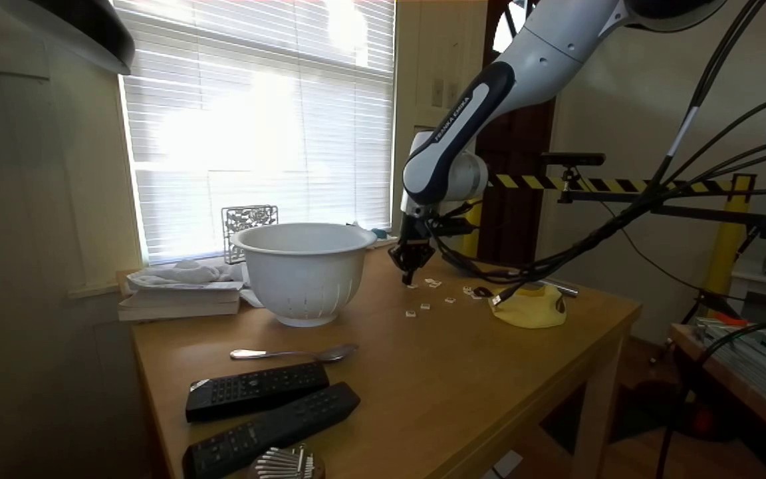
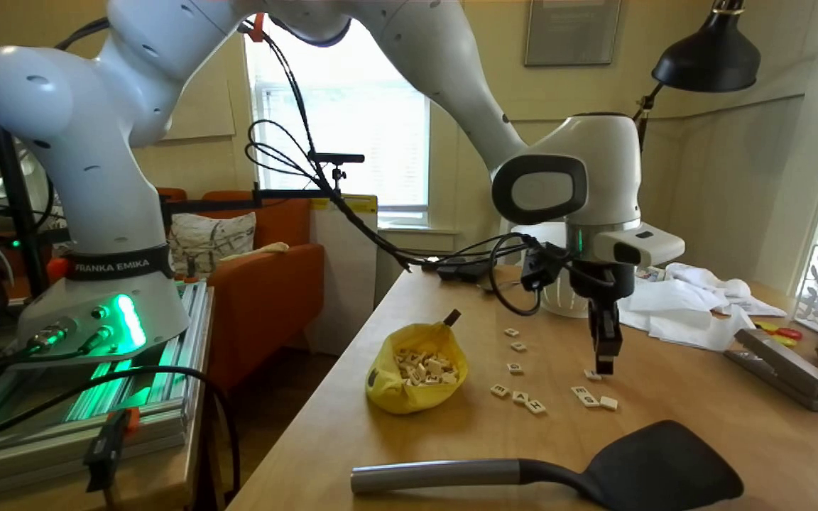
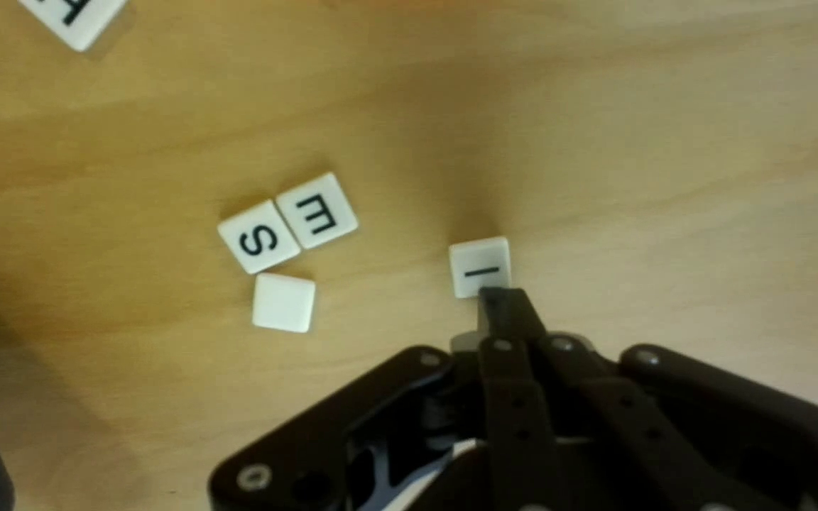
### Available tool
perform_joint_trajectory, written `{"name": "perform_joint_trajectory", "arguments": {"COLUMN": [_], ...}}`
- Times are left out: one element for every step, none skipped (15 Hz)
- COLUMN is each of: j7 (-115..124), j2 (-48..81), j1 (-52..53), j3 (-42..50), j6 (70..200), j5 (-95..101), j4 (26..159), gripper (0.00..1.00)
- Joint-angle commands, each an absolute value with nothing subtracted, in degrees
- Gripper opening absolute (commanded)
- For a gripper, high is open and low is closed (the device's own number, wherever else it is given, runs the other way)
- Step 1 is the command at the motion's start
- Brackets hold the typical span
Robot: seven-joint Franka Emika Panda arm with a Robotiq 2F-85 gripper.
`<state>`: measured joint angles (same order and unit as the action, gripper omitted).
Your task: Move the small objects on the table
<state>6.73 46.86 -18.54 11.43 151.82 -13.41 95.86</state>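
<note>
The small objects are cream-white letter tiles lying scattered on the brown wooden table (image 1: 436, 379). In the wrist view a tile marked I (image 3: 478, 257) lies right at the fingertips. Left of it are an E tile (image 3: 317, 211) and an S tile (image 3: 259, 236) side by side, a blank tile (image 3: 284, 303), and part of another tile (image 3: 82, 21) at the top edge. More tiles (image 2: 515, 369) lie nearer the yellow bag (image 2: 409, 399). My gripper (image 3: 505, 294) points down, shut, its tip overlapping the I tile's edge; I cannot tell whether they touch. It shows in both exterior views (image 1: 407, 279) (image 2: 604, 365).
The yellow bag holds many tiles. A white bowl (image 1: 303, 273) stands beyond the arm. A spoon (image 1: 293, 354), black remotes (image 1: 256, 389), a black spatula (image 2: 664, 461), a stapler (image 2: 785, 372) and white cloth (image 2: 664, 312) lie around. Cables hang from the arm.
</note>
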Motion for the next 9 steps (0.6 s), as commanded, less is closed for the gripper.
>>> {"name": "perform_joint_trajectory", "arguments": {"j7": [5.7, 5.4, 5.2, 4.7, 4.3, 3.8, 3.2, 2.7, 2.2], "j2": [45.2, 44.8, 44.3, 43.8, 43.3, 42.6, 42.0, 41.4, 40.8], "j1": [-18.0, -17.9, -17.7, -17.6, -17.4, -17.3, -17.2, -17.1, -16.9], "j3": [9.6, 9.3, 8.9, 8.5, 8.1, 7.7, 7.4, 7.0, 6.7], "j6": [152.6, 152.6, 152.7, 152.8, 152.9, 153.1, 153.3, 153.7, 154.0], "j5": [-12.6, -12.7, -12.8, -12.8, -12.8, -12.8, -12.9, -12.9, -12.9], "j4": [99.6, 100.2, 100.9, 101.9, 102.7, 103.8, 104.9, 105.9, 107.2], "gripper": [0.0, 0.0, 0.0, 0.0, 0.0, 0.0, 0.0, 0.0, 0.0]}}
